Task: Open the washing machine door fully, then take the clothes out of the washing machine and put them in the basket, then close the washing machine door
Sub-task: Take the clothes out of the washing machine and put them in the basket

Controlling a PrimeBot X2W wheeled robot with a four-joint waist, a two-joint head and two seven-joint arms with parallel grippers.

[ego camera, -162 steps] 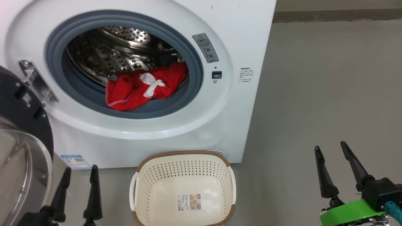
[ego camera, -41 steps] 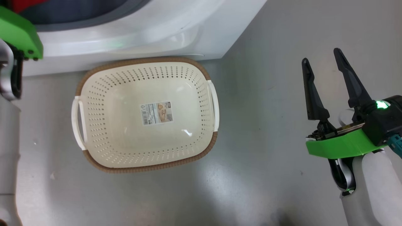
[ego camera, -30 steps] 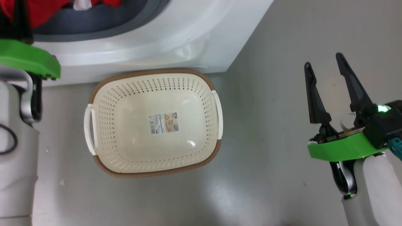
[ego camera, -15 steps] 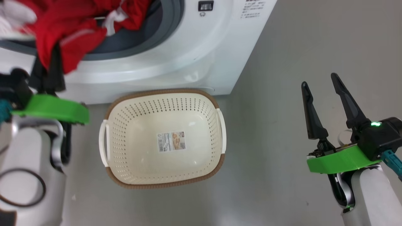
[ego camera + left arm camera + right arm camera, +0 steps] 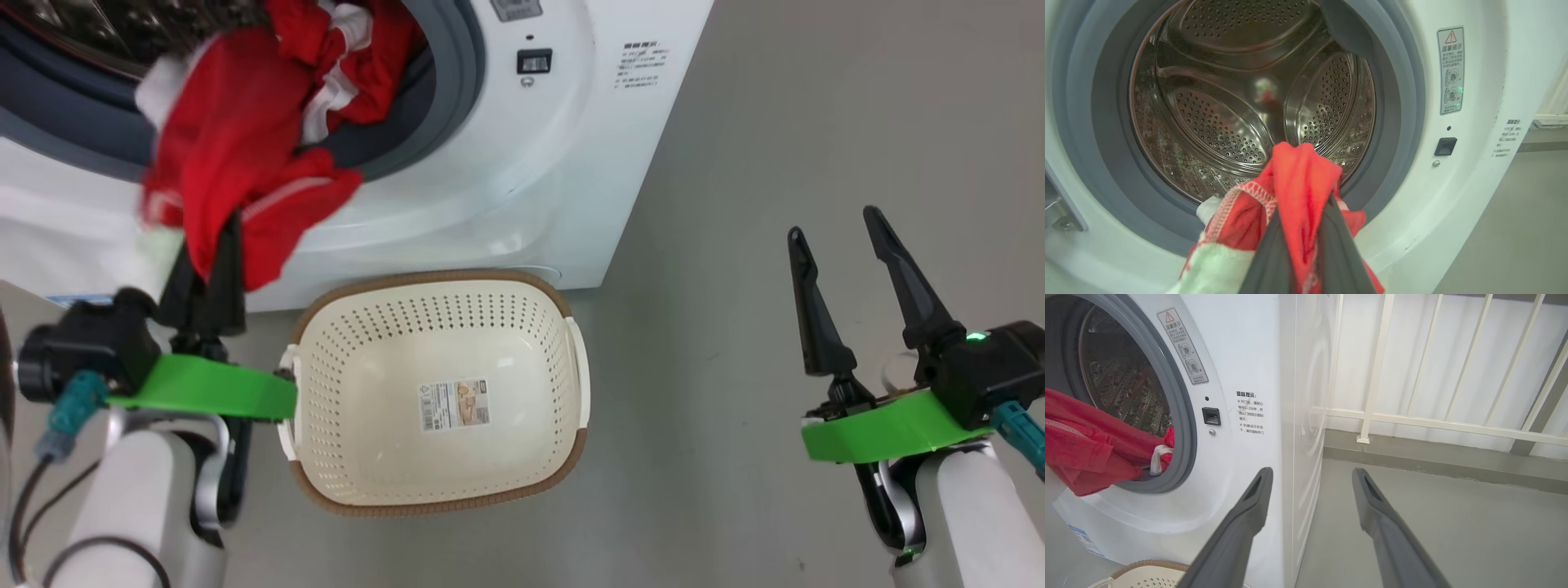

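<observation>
Unloading step: the left hand [image 5: 1303,212] grips the red garment [image 5: 237,163], which hangs half out of the washer's [image 5: 522,188] mouth. The right hand [image 5: 834,222] hangs spread and empty, well right. The empty basket [image 5: 424,278] sits on the floor [image 5: 735,163] just before the washer. Next, probably: pull the garment clear, swing right over the basket, release.

Laundry area — washer [image 5: 522,163] w/ basket [image 5: 424,277], railing [image 5: 1372,375].
</observation>
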